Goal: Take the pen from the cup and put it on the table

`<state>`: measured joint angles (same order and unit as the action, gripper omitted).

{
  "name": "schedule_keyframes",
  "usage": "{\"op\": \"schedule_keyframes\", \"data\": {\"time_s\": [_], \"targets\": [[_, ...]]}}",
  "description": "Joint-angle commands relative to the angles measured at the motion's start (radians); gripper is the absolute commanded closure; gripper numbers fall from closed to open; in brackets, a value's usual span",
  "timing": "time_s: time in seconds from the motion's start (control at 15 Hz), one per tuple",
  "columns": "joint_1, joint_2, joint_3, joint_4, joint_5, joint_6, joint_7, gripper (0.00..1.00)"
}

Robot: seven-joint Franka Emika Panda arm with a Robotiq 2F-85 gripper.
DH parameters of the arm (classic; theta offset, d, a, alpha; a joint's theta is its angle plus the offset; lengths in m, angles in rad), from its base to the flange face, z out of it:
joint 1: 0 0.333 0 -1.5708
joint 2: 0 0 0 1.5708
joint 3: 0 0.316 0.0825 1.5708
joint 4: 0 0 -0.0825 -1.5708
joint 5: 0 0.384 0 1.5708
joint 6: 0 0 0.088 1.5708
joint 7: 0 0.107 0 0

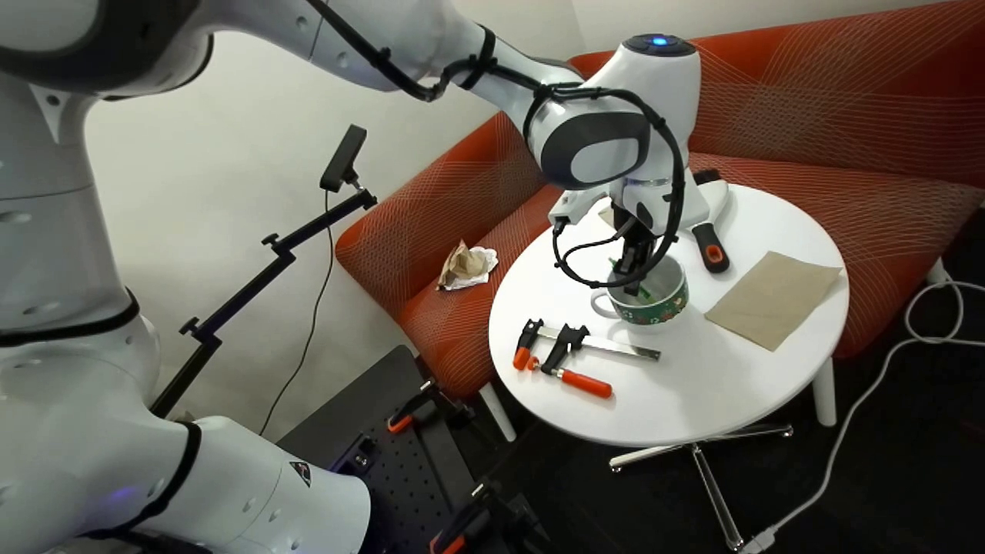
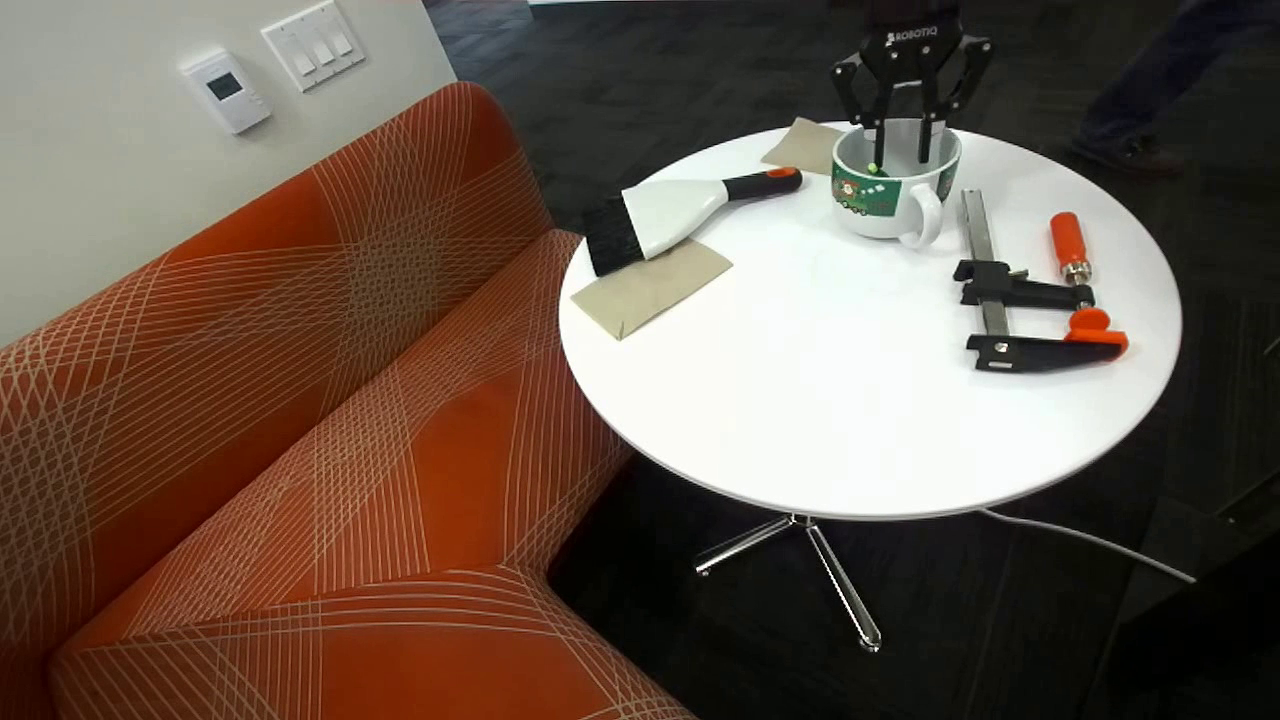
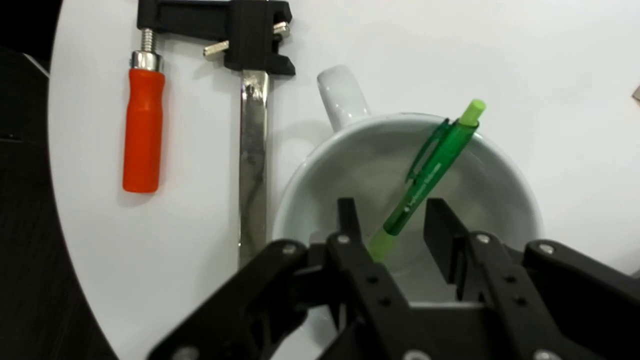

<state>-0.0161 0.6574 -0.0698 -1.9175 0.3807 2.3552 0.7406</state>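
The green-sided white cup (image 1: 654, 312) stands upright on the round white table (image 1: 692, 392). It also shows in the other views (image 2: 866, 195) (image 3: 320, 175). In the wrist view a green pen (image 3: 432, 172) leans in the cup, its light-green button end at the far rim and its lower end down inside. In an exterior view only a bit of the pen (image 2: 876, 170) shows. My gripper (image 3: 391, 205) points down into the cup's mouth in both exterior views (image 1: 632, 288) (image 2: 902, 162). Its fingers are open, with the pen's lower part between them in the picture. The pen's tip is partly hidden by a finger.
A bar clamp with a red-orange handle (image 1: 589, 382) lies close beside the cup, on the handle side (image 3: 254, 150). A white brush with a dark handle (image 2: 690, 210) and flat tan squares (image 1: 773, 300) lie on the table. A red-brown sofa (image 1: 839, 100) borders the table.
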Motion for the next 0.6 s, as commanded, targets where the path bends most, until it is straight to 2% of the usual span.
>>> {"op": "schedule_keyframes", "data": {"time_s": [0.0,0.27,0.33,0.53], "targets": [[0.006,0.043,0.008,0.061,0.019,-0.019,0.043,0.58],[0.007,0.075,0.012,0.087,0.018,-0.032,0.054,0.63],[0.007,0.08,0.013,0.09,0.02,-0.035,0.059,0.81],[0.003,0.082,0.012,0.09,0.025,-0.041,0.084,0.99]]}}
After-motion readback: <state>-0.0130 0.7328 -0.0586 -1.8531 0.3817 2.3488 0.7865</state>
